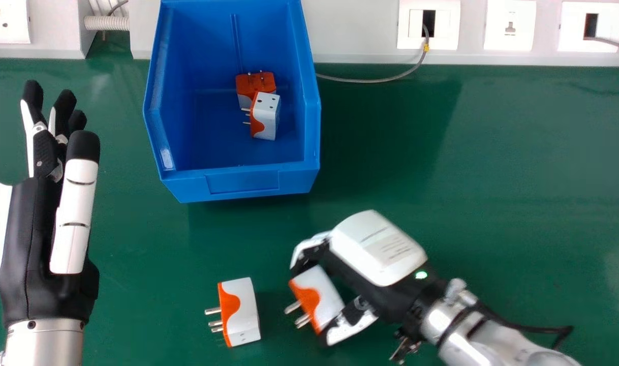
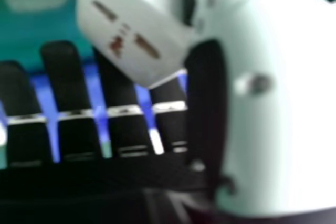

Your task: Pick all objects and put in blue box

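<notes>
White right hand [image 1: 378, 249]: curled round one adapter, fingers on its far side, thumb on the near.
Held adapter [image 1: 322, 300]: hard plastic by its look, likely light and slightly slippery; pinch the smooth body, sparing the pins [image 1: 292, 307].
Loose adapter [image 1: 244, 312]: on the near tabletop [image 1: 467, 152], just left of the held one; same grip should suit.
Blue box [image 1: 243, 183]: farther off, leftward, two adapters [image 1: 269, 117] inside.
Left hand [image 1: 30, 244]: idle at left, fingers straight.

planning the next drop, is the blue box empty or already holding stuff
Not empty: a white-and-orange plug adapter and, partly behind it, a more orange one lie inside the blue box.
</notes>
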{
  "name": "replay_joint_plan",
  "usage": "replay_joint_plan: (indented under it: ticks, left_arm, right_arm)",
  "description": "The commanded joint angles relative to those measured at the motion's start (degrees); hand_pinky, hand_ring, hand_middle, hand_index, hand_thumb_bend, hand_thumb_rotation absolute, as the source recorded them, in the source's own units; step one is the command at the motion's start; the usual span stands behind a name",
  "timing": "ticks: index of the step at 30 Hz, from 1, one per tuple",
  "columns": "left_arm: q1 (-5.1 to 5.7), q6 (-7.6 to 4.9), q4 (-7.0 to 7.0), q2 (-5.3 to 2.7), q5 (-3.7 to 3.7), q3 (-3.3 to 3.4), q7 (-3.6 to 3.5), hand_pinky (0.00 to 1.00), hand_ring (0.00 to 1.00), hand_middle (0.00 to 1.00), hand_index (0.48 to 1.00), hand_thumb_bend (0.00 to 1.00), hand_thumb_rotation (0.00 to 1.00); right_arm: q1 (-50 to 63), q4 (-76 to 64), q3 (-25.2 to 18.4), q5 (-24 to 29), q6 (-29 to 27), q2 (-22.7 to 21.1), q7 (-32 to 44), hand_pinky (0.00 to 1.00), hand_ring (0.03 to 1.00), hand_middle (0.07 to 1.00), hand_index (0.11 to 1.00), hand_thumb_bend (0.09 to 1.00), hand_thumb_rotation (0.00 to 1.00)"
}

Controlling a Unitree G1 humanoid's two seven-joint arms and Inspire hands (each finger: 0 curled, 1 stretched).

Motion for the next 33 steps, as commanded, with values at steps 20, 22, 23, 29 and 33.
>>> replay_joint_plan:
  ticks: [20,22,23,29,33]
  left_arm:
    - [-0.74,-0.19,-0.52,0.12,-0.38,0.04,-0.28,1.0,1.0,1.0,1.0,0.67,0.83]
    - [-0.77,-0.75,-0.2,0.14,0.11,-0.04,-0.28,1.0,1.0,1.0,1.0,0.67,0.83]
    - [-0.69,-0.78,-0.21,0.13,0.31,-0.09,-0.22,1.0,1.0,1.0,1.0,0.67,0.84]
    - [-0.65,-1.18,-0.07,-0.24,0.92,-0.28,0.17,1.0,1.0,1.0,1.0,0.66,0.85]
    - [-0.53,-1.61,0.21,-0.04,1.63,-0.25,-0.01,1.0,1.0,1.0,1.0,0.66,0.86]
  right_arm:
    - [-5.47,-17.73,-6.25,3.6,-0.84,5.6,9.38,0.34,0.408,0.483,0.467,0.497,0.0]
    - [-8.1,-15.41,-5.41,2.97,-0.6,8.41,8.4,0.33,0.408,0.483,0.467,0.497,0.0]
    - [-9.47,-13.96,-4.9,2.23,-0.44,9.7,7.47,0.33,0.409,0.486,0.468,0.497,0.0]
    - [-16.23,-5.66,-3.29,-0.12,1.06,14.94,4.0,0.31,0.398,0.476,0.484,0.495,0.0]
    - [-23.86,2.56,-2.69,-1.61,2.77,17.8,1.23,0.3,0.402,0.488,0.498,0.494,0.0]
